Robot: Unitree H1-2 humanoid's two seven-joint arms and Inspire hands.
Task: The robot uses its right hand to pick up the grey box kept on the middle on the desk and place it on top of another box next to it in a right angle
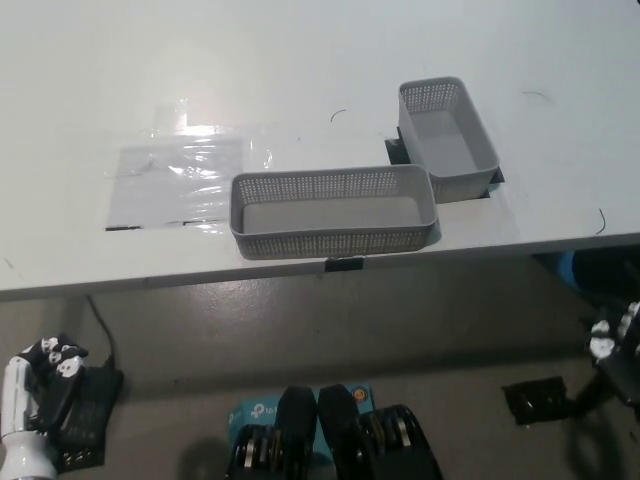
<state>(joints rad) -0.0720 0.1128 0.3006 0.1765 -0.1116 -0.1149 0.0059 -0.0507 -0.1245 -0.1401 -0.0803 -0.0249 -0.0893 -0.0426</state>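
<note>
Grey box (335, 212): long, perforated, open-topped.

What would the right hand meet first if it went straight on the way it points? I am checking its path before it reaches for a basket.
The right hand shows only partly at the picture's edge, below the desk in the picture; its pointing direction cannot be told. Going straight up-picture, it would probably pass above the desk's front edge, though depth is unclear.

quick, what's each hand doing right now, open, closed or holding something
Left hand: low at the lower left, holds nothing; open or shut cannot be told.
Right hand: at the right edge, holds nothing; cannot be told.
</note>
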